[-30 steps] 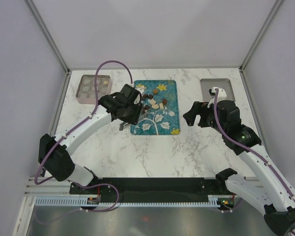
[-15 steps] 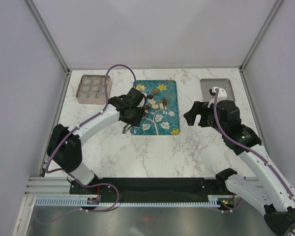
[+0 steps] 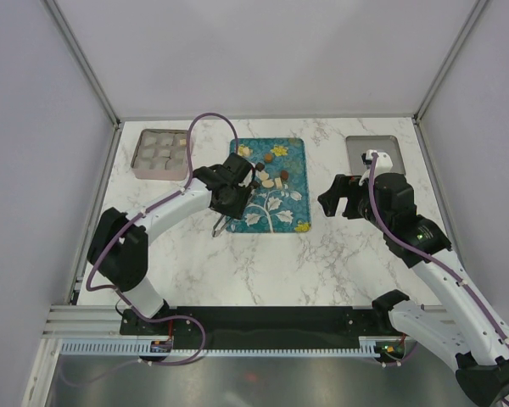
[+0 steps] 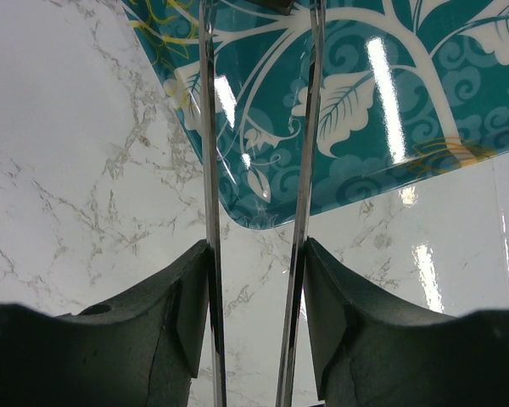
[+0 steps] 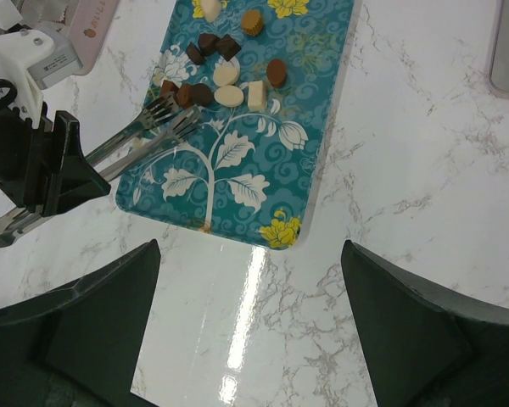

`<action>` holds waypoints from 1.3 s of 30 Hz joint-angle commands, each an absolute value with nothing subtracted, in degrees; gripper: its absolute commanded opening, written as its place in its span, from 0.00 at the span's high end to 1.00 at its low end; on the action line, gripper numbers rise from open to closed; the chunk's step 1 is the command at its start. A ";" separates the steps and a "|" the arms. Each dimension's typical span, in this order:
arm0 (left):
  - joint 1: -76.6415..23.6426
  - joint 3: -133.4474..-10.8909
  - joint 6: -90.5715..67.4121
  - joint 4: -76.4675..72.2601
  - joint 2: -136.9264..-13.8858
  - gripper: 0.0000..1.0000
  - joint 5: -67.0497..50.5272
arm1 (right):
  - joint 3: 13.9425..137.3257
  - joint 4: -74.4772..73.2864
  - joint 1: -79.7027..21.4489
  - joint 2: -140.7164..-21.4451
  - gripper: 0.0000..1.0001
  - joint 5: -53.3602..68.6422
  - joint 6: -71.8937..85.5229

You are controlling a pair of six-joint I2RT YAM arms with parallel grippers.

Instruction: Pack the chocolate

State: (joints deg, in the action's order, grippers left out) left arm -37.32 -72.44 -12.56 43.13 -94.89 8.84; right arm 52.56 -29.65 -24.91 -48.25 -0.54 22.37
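The chocolate (image 3: 266,175) is several small dark brown, mid brown and cream pieces on the far half of a teal flower-print tray (image 3: 280,212); they also show in the right wrist view (image 5: 230,95). My left gripper (image 3: 228,198) is part open, holding thin metal tongs (image 5: 141,136) at the tray's left edge. The tong tips lie beside the nearest dark pieces (image 5: 187,93). In the left wrist view the gripper (image 4: 254,254) holds both tong arms (image 4: 209,170) over the tray's corner (image 4: 365,127). My right gripper (image 3: 338,197) is open and empty, right of the tray (image 5: 263,170).
A pinkish compartment box (image 3: 161,151) stands at the back left, its corner also in the right wrist view (image 5: 92,30). A grey lid (image 3: 373,153) lies at the back right. White walls enclose the marble table (image 3: 322,254).
My left arm has lowered the tongs at the tray's left edge. The box at the back left is now uncovered. The right arm has not moved.
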 commanded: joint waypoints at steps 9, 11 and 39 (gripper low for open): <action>-37.27 -76.29 -13.71 45.52 -93.69 0.51 6.59 | 54.58 -29.18 -24.87 -47.46 0.04 -1.76 21.80; -37.27 -77.17 -13.71 45.53 -93.69 0.52 6.59 | 54.58 -29.18 -24.87 -47.37 0.04 -1.67 21.97; -35.07 -96.68 -14.06 57.66 -95.36 0.58 6.86 | 54.49 -29.09 -24.87 -46.14 0.04 -1.41 22.06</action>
State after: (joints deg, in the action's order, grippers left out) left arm -35.29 -93.80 -13.87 56.34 -95.02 7.38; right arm 52.56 -29.63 -24.91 -46.85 -0.54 22.26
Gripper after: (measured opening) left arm 0.415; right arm 0.965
